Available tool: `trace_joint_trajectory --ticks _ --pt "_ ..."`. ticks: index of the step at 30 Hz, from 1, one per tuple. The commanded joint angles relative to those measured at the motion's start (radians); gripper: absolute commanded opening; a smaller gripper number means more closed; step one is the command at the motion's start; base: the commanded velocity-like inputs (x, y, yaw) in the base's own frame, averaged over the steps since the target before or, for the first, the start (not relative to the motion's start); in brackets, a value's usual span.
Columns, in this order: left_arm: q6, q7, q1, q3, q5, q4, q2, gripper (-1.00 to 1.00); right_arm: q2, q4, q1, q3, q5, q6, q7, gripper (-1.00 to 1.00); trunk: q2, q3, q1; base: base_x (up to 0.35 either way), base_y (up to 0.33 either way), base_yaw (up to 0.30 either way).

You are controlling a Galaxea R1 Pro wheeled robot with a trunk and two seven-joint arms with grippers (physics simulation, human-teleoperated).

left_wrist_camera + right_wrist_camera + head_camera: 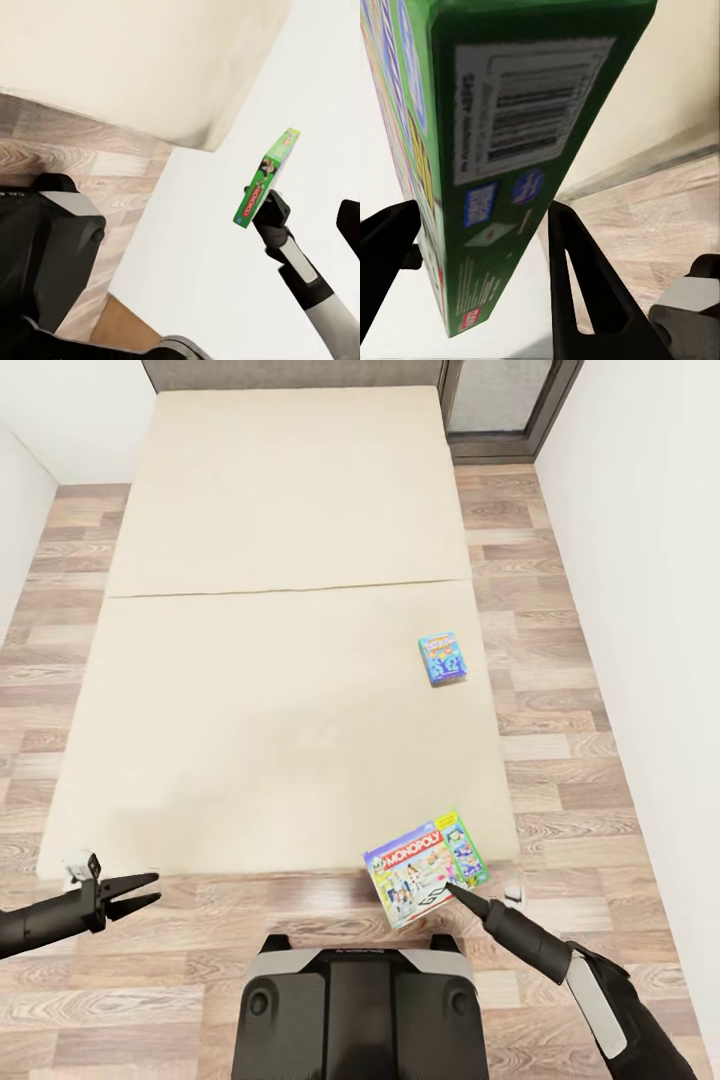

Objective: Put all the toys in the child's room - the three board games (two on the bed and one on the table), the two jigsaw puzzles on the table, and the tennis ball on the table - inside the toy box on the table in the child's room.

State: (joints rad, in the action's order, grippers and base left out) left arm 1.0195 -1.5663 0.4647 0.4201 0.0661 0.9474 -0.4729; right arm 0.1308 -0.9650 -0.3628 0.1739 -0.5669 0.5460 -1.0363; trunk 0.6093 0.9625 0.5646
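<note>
A Monopoly board game, a flat box with a green edge, is lifted just off the bed's near right corner. My right gripper is shut on its near edge. The right wrist view shows that box's green barcoded side clamped between the two dark fingers. From the left wrist view the board game stands on edge above the right gripper. A second, smaller light blue board game lies flat near the right edge of the beige bed. My left gripper hangs open and holds nothing, off the bed's near left corner.
The bed runs away from me to a grey headboard and a grey-framed window. Wood-plank floor forms a narrow strip between bed and white wall on the right. My dark base sits at the bed's foot.
</note>
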Motion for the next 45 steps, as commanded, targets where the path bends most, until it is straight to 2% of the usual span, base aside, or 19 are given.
trace_joint_trajectory --ticks 1,4,9,17,28,33,43,45 --pt "0.007 -0.005 -0.007 -0.003 -0.009 0.000 -0.001 1.00 0.001 -0.003 0.006 0.001 -0.006 0.008 -0.006 -1.00 -0.006 -0.003 -0.003 0.000 0.000 0.000" --pt "0.003 -0.005 -0.014 -0.005 -0.031 0.002 -0.003 1.00 0.002 -0.006 0.013 0.001 -0.006 0.007 -0.013 -1.00 -0.027 -0.014 -0.015 0.000 0.000 0.047" --pt "0.002 -0.005 -0.015 -0.005 -0.045 0.008 -0.006 1.00 0.002 -0.023 0.016 0.001 -0.005 0.004 -0.015 -1.00 -0.062 -0.033 -0.034 0.000 0.000 0.182" --pt "0.002 -0.005 -0.012 -0.004 -0.046 0.010 -0.033 1.00 0.003 -0.040 0.022 0.001 -0.005 0.001 -0.017 -1.00 -0.118 -0.067 -0.065 0.000 0.000 0.207" --pt "0.002 -0.005 -0.011 -0.004 -0.045 0.010 -0.035 1.00 0.001 -0.043 0.024 0.001 -0.005 -0.002 -0.019 -1.00 -0.195 -0.119 -0.107 0.000 0.000 0.032" --pt "0.003 -0.005 -0.011 -0.004 -0.045 0.010 -0.036 1.00 0.001 -0.042 0.024 0.001 -0.005 -0.030 -0.018 -1.00 -0.195 -0.127 -0.107 0.000 0.000 0.001" --pt "0.004 -0.005 -0.011 -0.003 -0.045 0.010 -0.036 1.00 0.001 -0.041 0.024 -0.001 -0.005 -0.037 -0.018 -1.00 -0.195 -0.144 -0.107 0.000 0.000 0.000" --pt "0.004 -0.005 -0.011 -0.003 -0.045 0.010 -0.036 1.00 0.001 -0.041 0.024 -0.001 -0.005 -0.038 -0.018 -1.00 -0.209 -0.153 -0.115 0.000 0.000 0.000"
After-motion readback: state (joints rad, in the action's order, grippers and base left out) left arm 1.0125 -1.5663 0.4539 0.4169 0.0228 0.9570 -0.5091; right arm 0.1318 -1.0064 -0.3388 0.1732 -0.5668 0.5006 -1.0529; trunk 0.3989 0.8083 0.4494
